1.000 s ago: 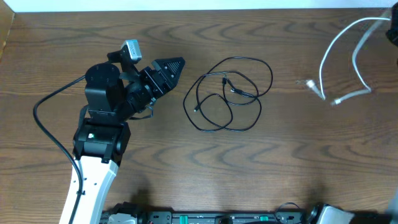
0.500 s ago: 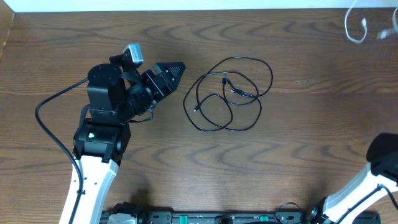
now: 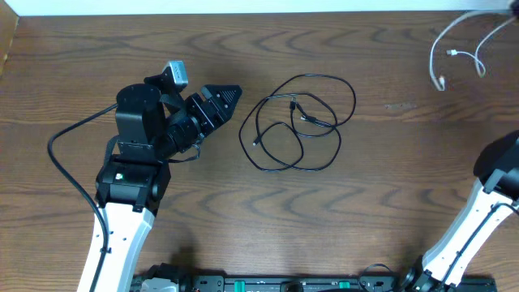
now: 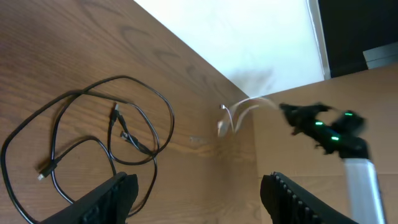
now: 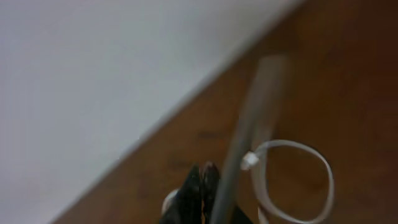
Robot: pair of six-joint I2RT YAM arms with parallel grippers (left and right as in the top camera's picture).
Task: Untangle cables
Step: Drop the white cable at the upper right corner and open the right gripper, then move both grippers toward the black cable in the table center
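Note:
Thin black cables lie in loose overlapping loops mid-table; they also show in the left wrist view. My left gripper is open and empty just left of them, jaws wide apart in its own view. A white cable hangs above the far right corner, apart from the black ones. My right gripper is shut on the white cable, which loops beside the fingers. The left wrist view shows that gripper holding the white cable.
The table's far edge meets a white wall. The right arm's white link rises from the lower right. The left arm's thick black cable loops at the left. The table's left edge is near the far corner.
The white cable has been lowered and carried toward the far right corner by my right gripper. The left arm and the black cables have barely moved.

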